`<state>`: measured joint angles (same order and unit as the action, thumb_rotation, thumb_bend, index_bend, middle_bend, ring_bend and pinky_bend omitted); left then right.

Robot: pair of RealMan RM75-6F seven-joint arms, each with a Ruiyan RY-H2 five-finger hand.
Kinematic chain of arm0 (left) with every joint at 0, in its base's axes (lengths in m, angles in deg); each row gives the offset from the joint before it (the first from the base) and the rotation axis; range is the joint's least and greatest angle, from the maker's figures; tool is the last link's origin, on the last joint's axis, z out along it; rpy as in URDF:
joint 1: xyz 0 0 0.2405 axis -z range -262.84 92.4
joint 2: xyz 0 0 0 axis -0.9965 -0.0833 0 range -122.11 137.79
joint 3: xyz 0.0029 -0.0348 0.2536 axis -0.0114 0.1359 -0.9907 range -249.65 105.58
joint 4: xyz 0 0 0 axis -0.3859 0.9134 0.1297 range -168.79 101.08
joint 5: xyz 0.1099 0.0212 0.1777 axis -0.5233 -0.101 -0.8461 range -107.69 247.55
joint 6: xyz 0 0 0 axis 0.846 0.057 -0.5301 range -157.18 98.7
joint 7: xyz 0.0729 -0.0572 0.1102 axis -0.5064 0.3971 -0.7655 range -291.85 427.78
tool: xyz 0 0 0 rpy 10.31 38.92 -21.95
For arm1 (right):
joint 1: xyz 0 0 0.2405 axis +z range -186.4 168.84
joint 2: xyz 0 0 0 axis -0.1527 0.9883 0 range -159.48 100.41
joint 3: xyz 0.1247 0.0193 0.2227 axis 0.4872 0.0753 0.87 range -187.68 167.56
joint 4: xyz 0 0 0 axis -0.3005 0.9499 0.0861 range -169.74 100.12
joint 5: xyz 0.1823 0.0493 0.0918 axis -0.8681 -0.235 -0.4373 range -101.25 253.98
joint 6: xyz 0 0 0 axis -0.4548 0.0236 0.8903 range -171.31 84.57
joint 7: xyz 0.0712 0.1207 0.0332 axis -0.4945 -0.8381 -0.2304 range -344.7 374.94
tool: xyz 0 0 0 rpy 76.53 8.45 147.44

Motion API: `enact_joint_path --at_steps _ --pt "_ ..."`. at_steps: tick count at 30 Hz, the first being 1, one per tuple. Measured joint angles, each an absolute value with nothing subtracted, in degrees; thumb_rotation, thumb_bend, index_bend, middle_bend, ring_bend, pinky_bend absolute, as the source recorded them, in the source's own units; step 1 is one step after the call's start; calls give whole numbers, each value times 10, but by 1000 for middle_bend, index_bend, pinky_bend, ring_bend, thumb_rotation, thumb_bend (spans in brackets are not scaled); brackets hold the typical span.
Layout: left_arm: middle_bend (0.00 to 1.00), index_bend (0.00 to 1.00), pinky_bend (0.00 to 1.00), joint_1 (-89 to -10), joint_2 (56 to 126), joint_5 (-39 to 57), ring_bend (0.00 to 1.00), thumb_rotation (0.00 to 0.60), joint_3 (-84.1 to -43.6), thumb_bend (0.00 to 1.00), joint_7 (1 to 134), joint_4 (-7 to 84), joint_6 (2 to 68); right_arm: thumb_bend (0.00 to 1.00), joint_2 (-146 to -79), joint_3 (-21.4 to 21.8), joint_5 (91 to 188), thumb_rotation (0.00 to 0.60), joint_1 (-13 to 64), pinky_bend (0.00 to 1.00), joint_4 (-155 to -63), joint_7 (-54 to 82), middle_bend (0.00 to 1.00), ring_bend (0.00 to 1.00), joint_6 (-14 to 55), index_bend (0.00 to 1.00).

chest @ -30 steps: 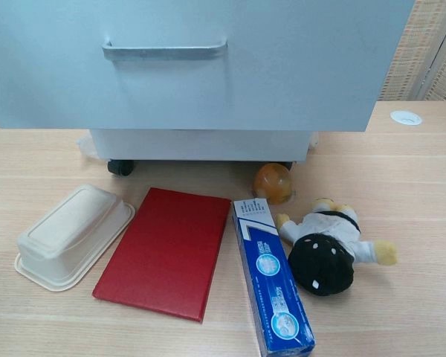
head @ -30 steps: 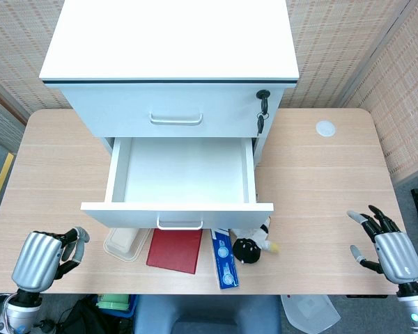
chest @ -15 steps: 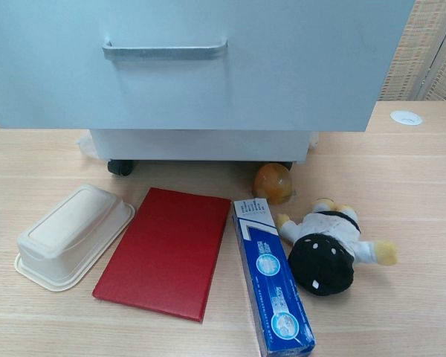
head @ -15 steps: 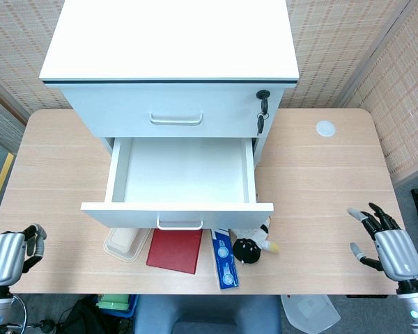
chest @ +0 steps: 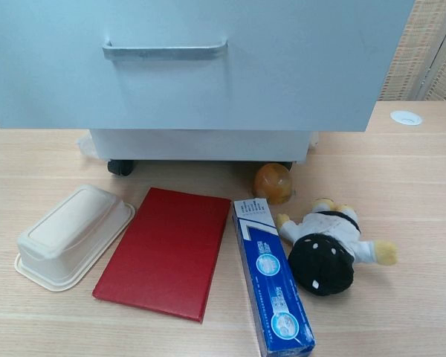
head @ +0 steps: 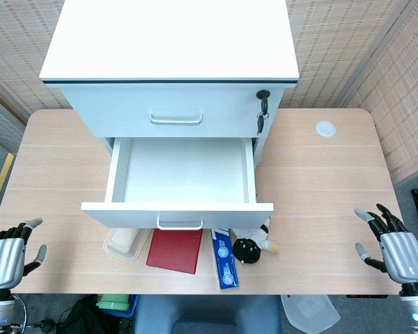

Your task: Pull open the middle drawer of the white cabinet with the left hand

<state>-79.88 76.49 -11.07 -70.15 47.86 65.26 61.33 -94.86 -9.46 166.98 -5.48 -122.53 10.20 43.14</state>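
Head view, left hand [head: 5, 261] fingers [head: 29, 224] spread, empty

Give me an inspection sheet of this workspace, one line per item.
Surface: light wood table, a white round cap set into it at far right.
Job's things: white cabinet on the table; its middle drawer is pulled out and empty, its handle free.
Clutter: cream lidded container, red book, blue toothpaste box, plush doll and an orange ball below the drawer front; keys hang in the top drawer's lock.
Hands: left hand and right hand at the near table edge, fingers apart, holding nothing.
Cables: some below the near table edge, at left.
Surroundings: woven wall panels behind.
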Motion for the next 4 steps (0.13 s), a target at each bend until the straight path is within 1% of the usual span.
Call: enact_joint_path --at_steps 4 --pt "332 256 377 -800 775 -119 390 600 -700 330 483 643 614 307 -950 -96 1669 600 -56 183 -1224 100 246 143 431 184"
